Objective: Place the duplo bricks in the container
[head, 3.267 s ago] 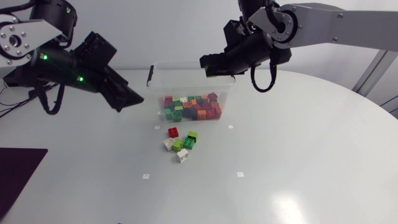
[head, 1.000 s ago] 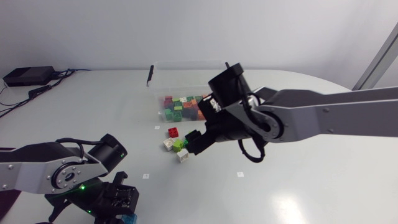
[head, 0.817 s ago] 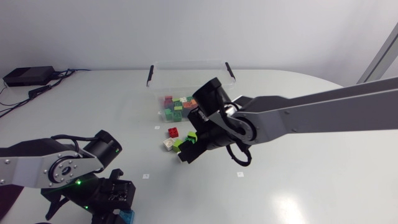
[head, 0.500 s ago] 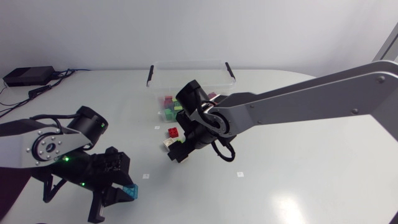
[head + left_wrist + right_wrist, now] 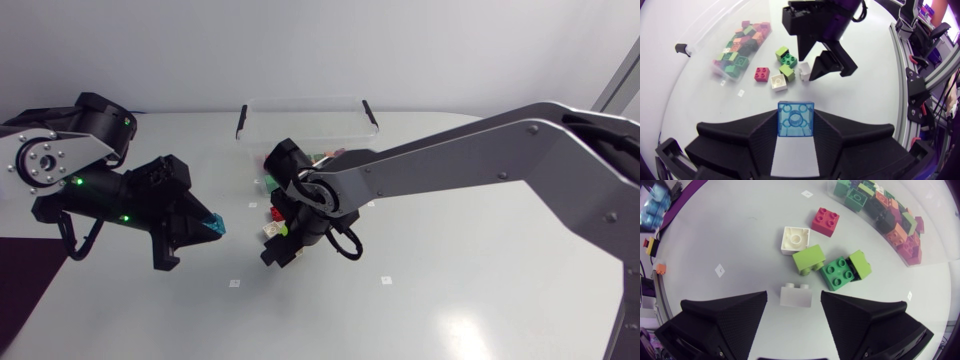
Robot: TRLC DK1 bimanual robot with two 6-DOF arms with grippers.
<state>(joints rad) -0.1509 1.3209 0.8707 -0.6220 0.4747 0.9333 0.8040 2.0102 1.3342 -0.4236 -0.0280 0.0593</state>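
My left gripper (image 5: 796, 131) is shut on a translucent blue brick (image 5: 796, 119); it hangs over the table's left part, blue brick (image 5: 210, 226) at its tip. My right gripper (image 5: 795, 311) stands open low over the loose pile, a small white brick (image 5: 795, 295) between its fingertips and apart from both. Ahead of it lie a lime brick (image 5: 809, 259), a green brick (image 5: 839, 273), a square white brick (image 5: 794, 240) and a red brick (image 5: 825, 221). The clear container (image 5: 305, 112) behind them holds several coloured bricks (image 5: 890, 217).
Black clasps (image 5: 241, 121) sit on the container's two ends. Small white markers (image 5: 385, 280) dot the tabletop. A dark mat (image 5: 20, 285) lies at the table's left front edge. My right arm (image 5: 440, 165) spans the table from the right.
My left arm has risen from the front edge and swung back with the blue brick. My right gripper has moved down and left over the pile to the small white brick, its fingers open.
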